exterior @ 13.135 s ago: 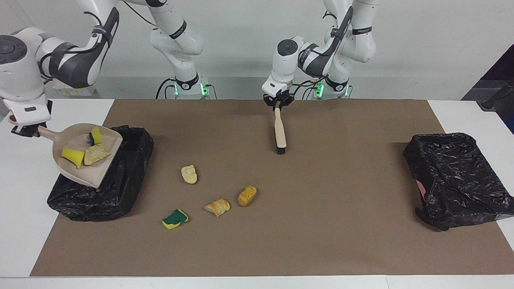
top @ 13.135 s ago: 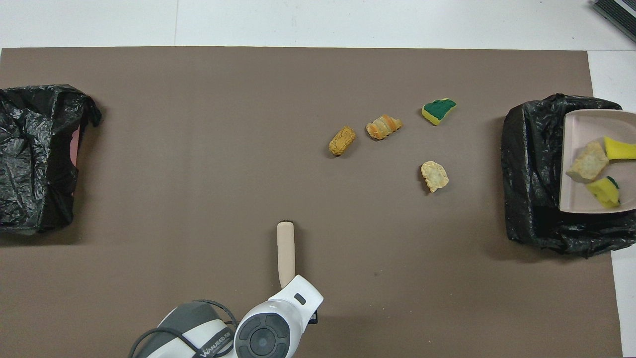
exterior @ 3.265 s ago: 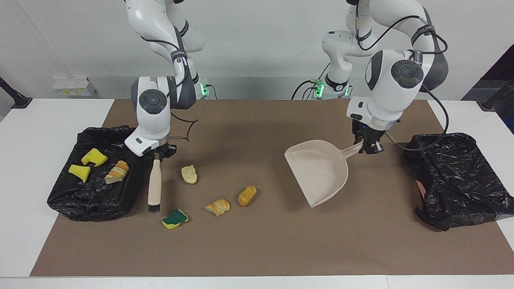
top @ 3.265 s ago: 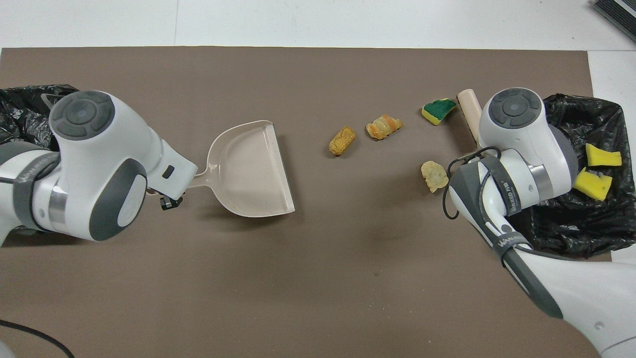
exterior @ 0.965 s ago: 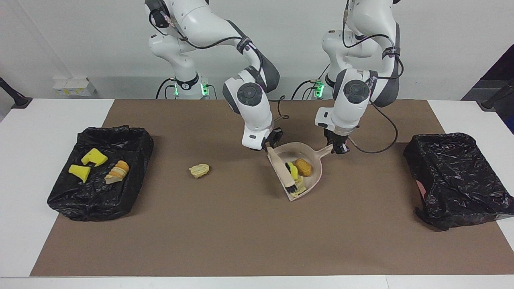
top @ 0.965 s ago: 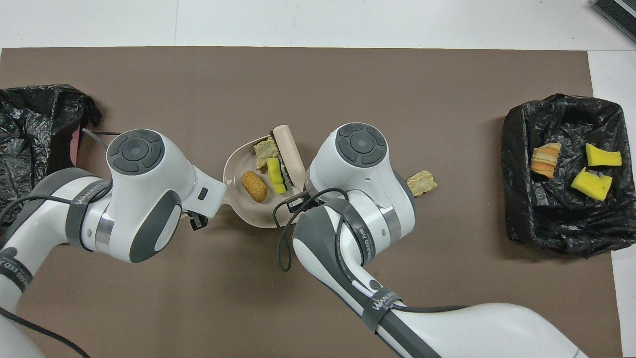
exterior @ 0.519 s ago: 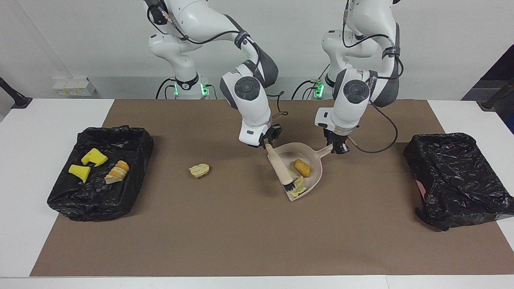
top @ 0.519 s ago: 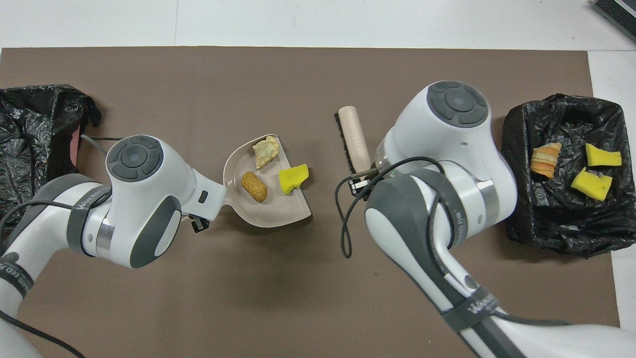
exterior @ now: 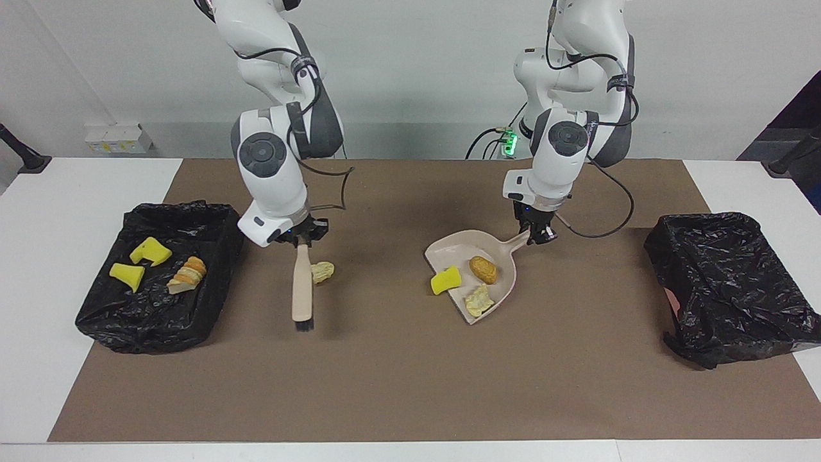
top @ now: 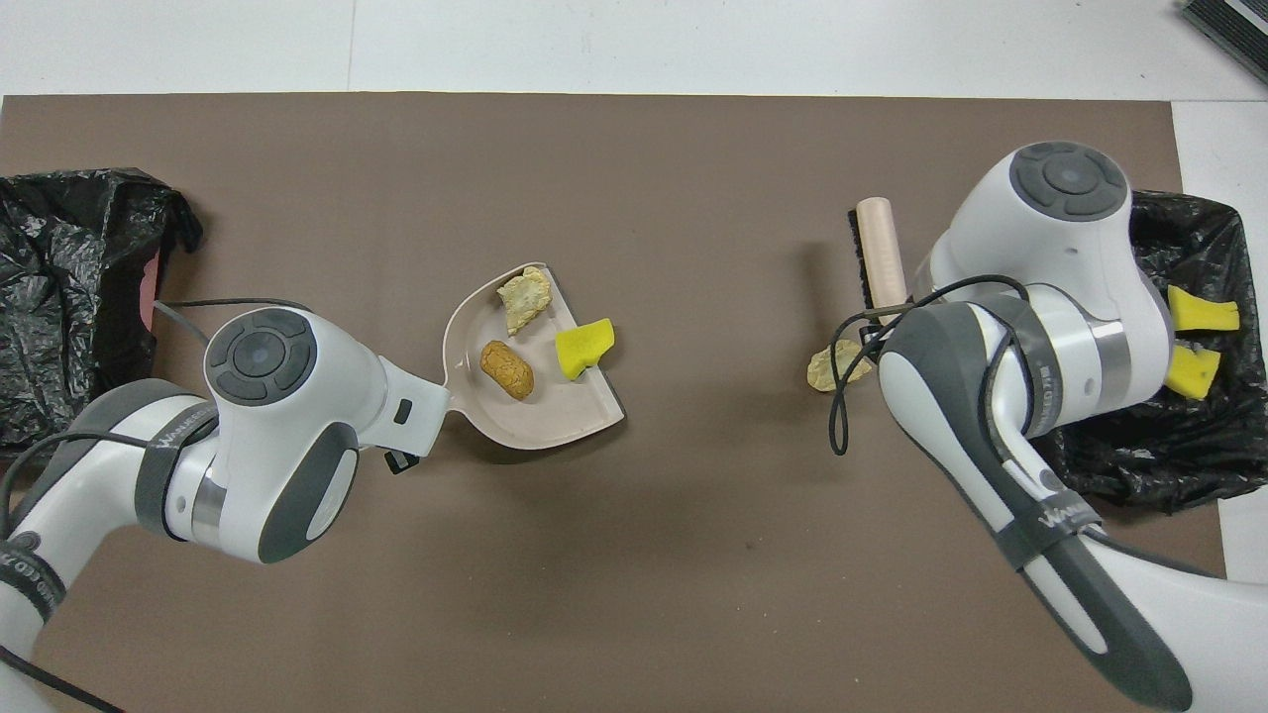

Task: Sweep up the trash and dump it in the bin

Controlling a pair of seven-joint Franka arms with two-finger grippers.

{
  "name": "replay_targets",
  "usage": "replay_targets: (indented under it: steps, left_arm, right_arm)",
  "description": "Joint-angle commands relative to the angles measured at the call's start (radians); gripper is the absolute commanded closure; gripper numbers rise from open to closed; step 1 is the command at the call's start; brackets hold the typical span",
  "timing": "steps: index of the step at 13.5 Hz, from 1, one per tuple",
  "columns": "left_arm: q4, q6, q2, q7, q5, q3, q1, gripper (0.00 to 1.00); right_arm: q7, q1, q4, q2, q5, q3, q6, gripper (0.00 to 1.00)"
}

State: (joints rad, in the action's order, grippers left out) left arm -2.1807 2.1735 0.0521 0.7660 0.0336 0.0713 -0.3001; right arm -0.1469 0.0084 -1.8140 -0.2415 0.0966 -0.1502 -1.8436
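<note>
Brown mat (exterior: 410, 385) on white table (exterior: 38, 321); grey wall (exterior: 417, 64).

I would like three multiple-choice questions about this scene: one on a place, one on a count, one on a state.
1. Where is the pale scrap that lies loose on the mat?
A. in the dustpan
B. beside the brush
C. in a bin

2. How many scraps are in or on the dustpan?
A. one
B. three
C. five

3. What is the left gripper doing?
A. holding the dustpan's handle
B. hanging free
C. holding the brush

Answers:
1. B: it lies on the mat right beside the brush, which the right gripper holds.
2. B: the yellow sponge piece sits at the open edge, the orange chunk and the pale chunk inside.
3. A: its fingers close on the handle's end.
</note>
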Motion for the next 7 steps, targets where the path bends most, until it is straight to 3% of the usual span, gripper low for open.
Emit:
replay_targets:
  steps: [1,5,7]
  left_arm:
    - [-0.040,0.031,-0.029,-0.019,-0.012,-0.010,-0.014,1.00]
    - [-0.040,0.028,-0.031,-0.021,-0.014,-0.010,-0.014,1.00]
    - [-0.040,0.028,-0.031,-0.022,-0.014,-0.010,-0.014,1.00]
  right_arm:
    - [-0.033,-0.022,-0.154,0.105,0.025,-0.017,-0.051,1.00]
    - [-0.081,-0.010,-0.223,0.122,0.025,-0.022,-0.062,1.00]
    - [-0.129,0.004,-0.267,0.119,0.025,-0.025,-0.126,1.00]
